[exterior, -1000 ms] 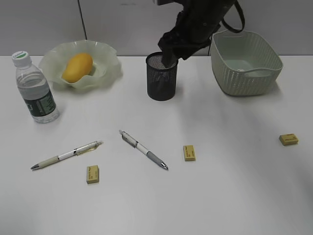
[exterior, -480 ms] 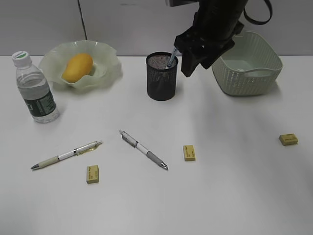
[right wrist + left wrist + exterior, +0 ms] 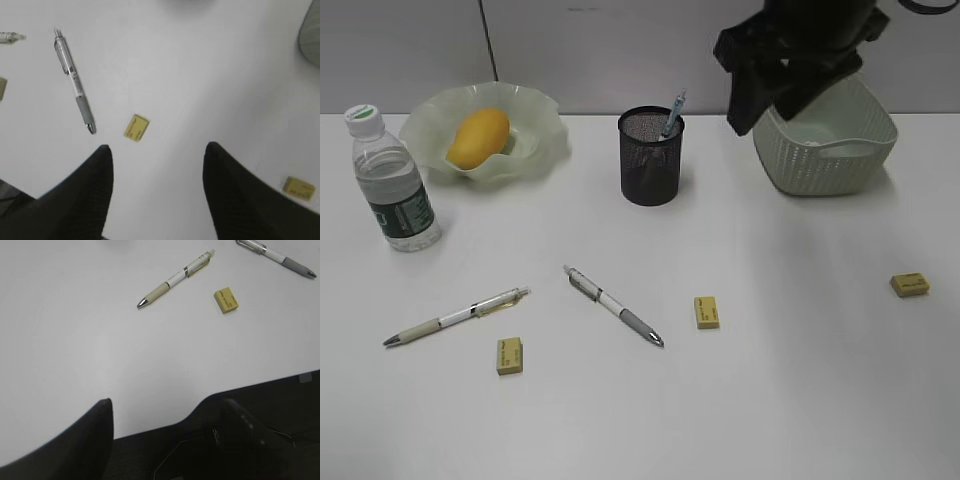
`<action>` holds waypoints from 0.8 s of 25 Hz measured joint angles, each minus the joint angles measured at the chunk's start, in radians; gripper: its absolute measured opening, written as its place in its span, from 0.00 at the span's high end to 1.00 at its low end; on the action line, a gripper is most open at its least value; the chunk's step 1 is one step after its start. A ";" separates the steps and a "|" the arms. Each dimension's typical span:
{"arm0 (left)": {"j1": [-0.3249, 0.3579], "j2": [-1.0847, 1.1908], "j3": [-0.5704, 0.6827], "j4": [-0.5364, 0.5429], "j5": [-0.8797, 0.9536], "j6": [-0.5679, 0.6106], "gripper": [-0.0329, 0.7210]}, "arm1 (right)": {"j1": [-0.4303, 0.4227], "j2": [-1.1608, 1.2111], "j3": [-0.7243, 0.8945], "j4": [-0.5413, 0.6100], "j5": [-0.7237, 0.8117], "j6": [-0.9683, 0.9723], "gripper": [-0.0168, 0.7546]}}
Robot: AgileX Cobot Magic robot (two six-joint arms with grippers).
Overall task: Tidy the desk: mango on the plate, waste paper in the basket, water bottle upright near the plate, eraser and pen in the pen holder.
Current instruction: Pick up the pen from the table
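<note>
Pen holder (image 3: 651, 157): one pen (image 3: 673, 112) held upright inside.
Desk (image 3: 770, 380): 2 pens, 3 erasers scattered.
R gripper (image 3: 156, 165): jaws spread wide, empty.
L gripper (image 3: 167, 412): jaws apart, empty.

In the exterior view the right arm (image 3: 795, 55) runs off the top edge at twelve o'clock, a dark mass whose gripper can be made out, and it covers the near-left rim of the basket (image 3: 825, 150). The pen (image 3: 672, 112) standing in the pen holder (image 3: 651, 158) shows only its upper tip; the mesh hides the rest. The left wrist view cuts off a grey-grip pen (image 3: 277, 256) at the one o'clock corner. The right wrist view clips the basket at two o'clock, an eraser (image 3: 2, 89) at nine o'clock, and a pen tip (image 3: 11, 36) at ten o'clock. The print on the erasers is too small to read.
</note>
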 joint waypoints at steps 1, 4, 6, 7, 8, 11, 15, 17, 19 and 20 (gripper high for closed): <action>0.000 0.000 0.000 0.000 0.000 0.000 0.29 | 0.000 -0.032 0.039 -0.001 0.000 0.012 0.39; 0.000 0.000 0.000 0.000 0.000 0.000 0.29 | 0.000 -0.133 0.179 -0.004 0.000 0.030 0.39; 0.000 0.000 0.000 0.000 0.000 0.000 0.29 | 0.000 -0.201 0.283 -0.005 0.000 0.033 0.39; 0.000 0.000 0.000 0.000 0.000 0.000 0.29 | 0.000 -0.238 0.341 -0.007 0.000 0.033 0.39; 0.000 0.000 0.000 0.000 0.000 0.000 0.29 | 0.000 -0.276 0.398 -0.010 0.000 0.035 0.39; 0.000 0.000 0.000 0.000 0.000 0.000 0.29 | 0.000 -0.386 0.539 -0.033 -0.002 0.036 0.39; 0.000 0.000 0.000 0.000 0.000 0.000 0.29 | 0.000 -0.549 0.680 -0.043 -0.023 0.042 0.39; 0.000 0.000 0.000 0.000 0.000 0.000 0.29 | 0.000 -0.633 0.729 -0.044 -0.041 0.048 0.39; 0.000 0.000 0.000 0.000 0.000 0.000 0.29 | 0.000 -0.727 0.775 -0.044 -0.063 0.054 0.39; 0.000 0.000 0.000 0.000 0.000 0.000 0.29 | 0.000 -0.768 0.797 -0.044 -0.074 0.055 0.39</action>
